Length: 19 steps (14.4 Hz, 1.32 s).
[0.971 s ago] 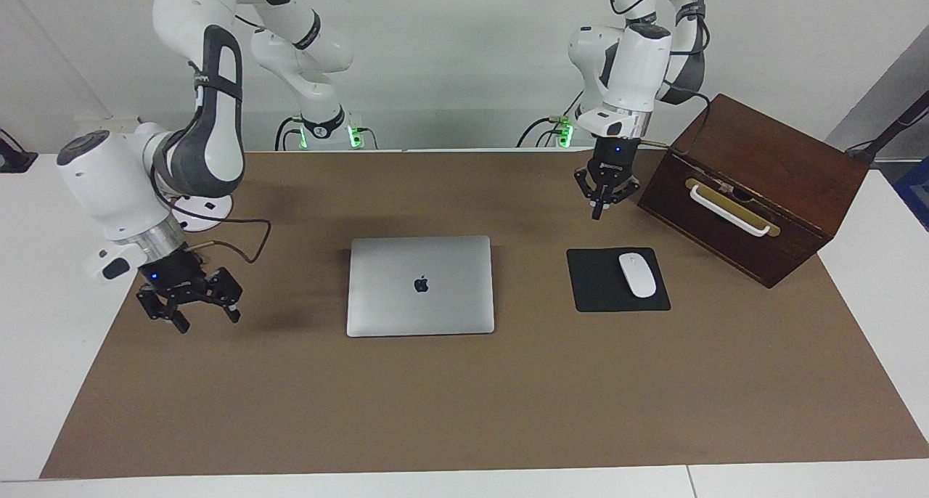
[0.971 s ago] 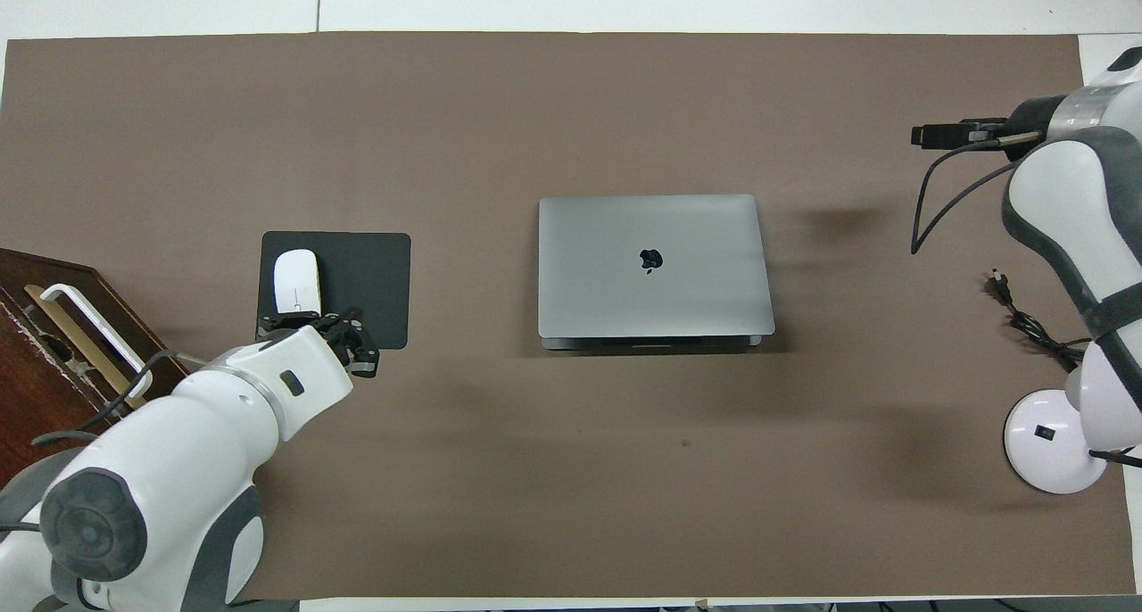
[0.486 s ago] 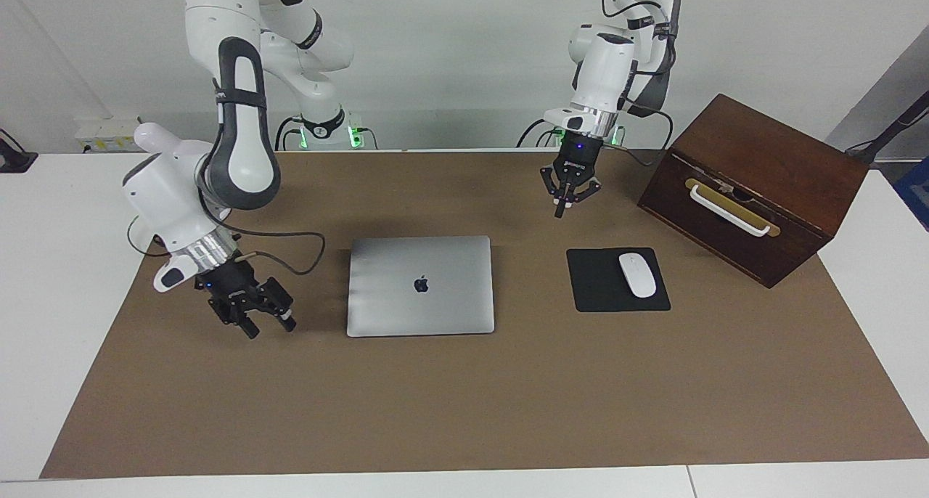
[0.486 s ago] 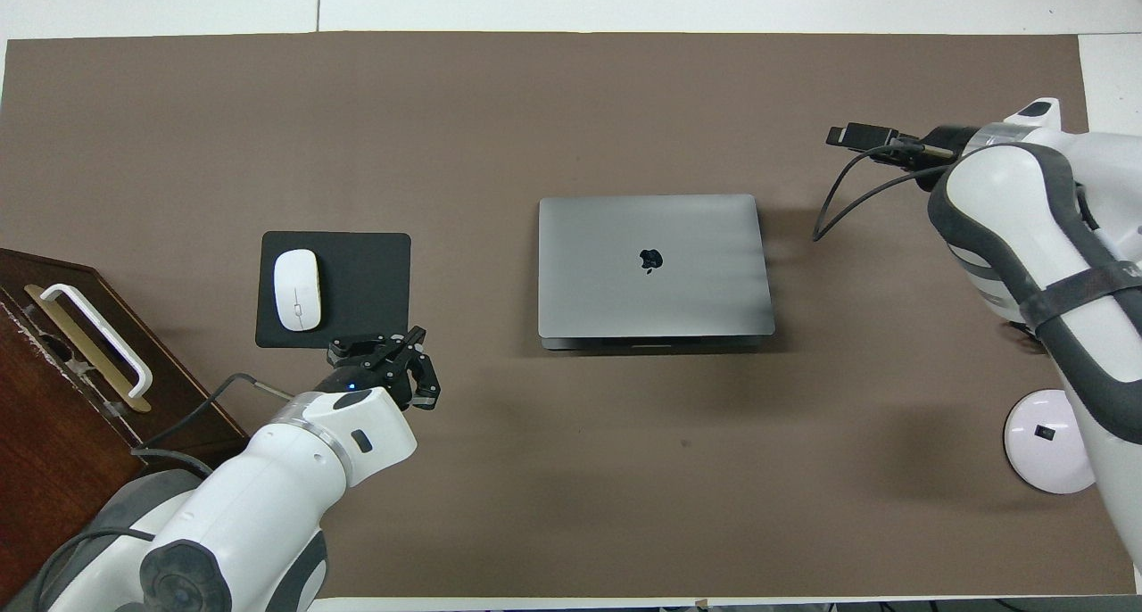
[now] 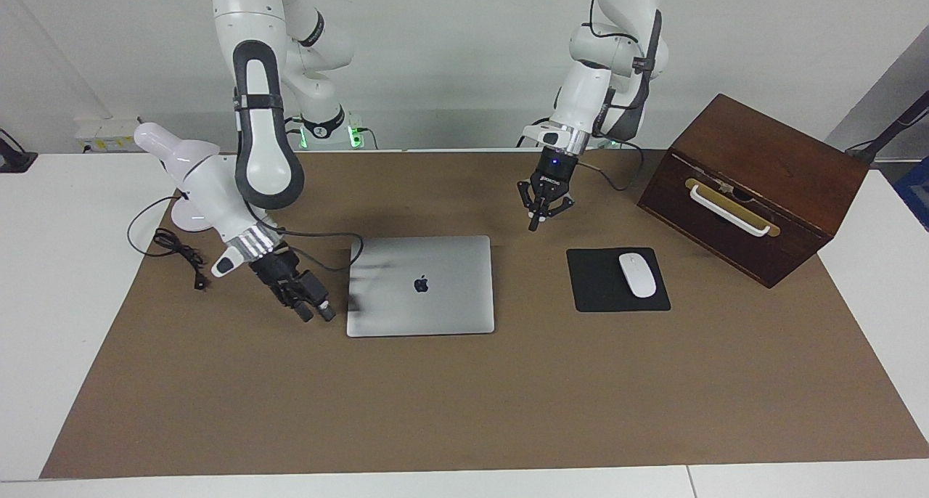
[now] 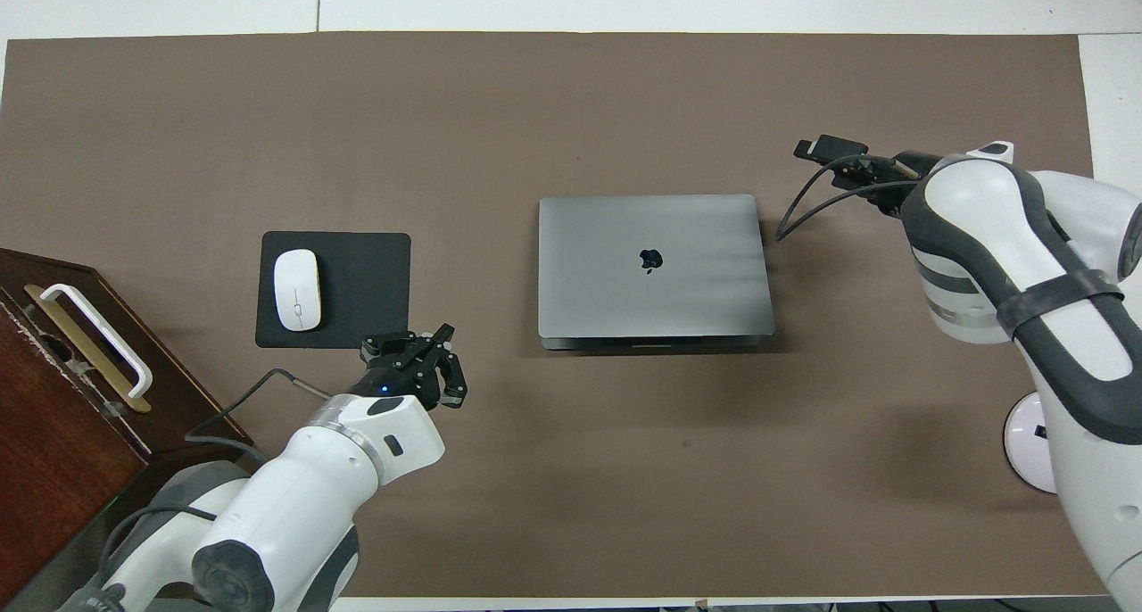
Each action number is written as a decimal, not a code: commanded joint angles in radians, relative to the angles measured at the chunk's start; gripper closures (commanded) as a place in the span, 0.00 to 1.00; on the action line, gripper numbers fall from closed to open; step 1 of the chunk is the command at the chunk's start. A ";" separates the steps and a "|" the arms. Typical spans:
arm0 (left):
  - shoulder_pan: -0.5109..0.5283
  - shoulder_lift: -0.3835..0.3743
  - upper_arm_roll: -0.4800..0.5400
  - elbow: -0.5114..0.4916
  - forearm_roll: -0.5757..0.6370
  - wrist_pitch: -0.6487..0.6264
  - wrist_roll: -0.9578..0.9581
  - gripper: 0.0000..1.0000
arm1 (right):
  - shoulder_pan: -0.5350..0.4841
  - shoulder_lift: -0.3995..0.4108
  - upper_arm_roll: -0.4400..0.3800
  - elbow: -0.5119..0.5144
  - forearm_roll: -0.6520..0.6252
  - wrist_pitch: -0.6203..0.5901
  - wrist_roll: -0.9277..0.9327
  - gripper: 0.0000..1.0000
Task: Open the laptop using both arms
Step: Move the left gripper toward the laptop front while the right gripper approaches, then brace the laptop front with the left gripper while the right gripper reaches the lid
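Thin silver-grey metal laptop (image 5: 420,285), lid closed, lay centre frame on the brown-covered counter (image 5: 464,411); right gripper (image 5: 312,310), fingers wide, hung at its left edge; left gripper (image 5: 535,222), fingers together, hovered upper right.

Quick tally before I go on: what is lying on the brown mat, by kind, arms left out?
Laptop: 1, lid shut
Mouse pad: 1
Mouse: 1, on the mouse pad
Wooden box: 1
Lamp base: 1, partly hidden by an arm
Total: 5
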 commanded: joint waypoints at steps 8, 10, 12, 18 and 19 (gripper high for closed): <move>-0.072 0.126 0.016 0.019 0.018 0.157 -0.008 1.00 | 0.136 -0.183 -0.001 -0.232 0.317 0.130 -0.157 0.00; -0.081 0.162 0.016 0.051 0.018 0.157 -0.026 1.00 | 0.137 -0.189 -0.001 -0.245 0.318 0.141 -0.157 0.00; -0.100 0.205 0.017 0.081 0.018 0.158 -0.028 1.00 | 0.153 -0.214 0.002 -0.255 0.318 0.204 -0.151 0.00; -0.126 0.291 0.017 0.148 0.010 0.160 -0.028 1.00 | 0.194 -0.369 0.005 -0.380 0.324 0.250 -0.119 0.00; -0.127 0.304 0.017 0.160 0.002 0.160 -0.027 1.00 | 0.194 -0.378 0.005 -0.393 0.324 0.250 -0.120 0.00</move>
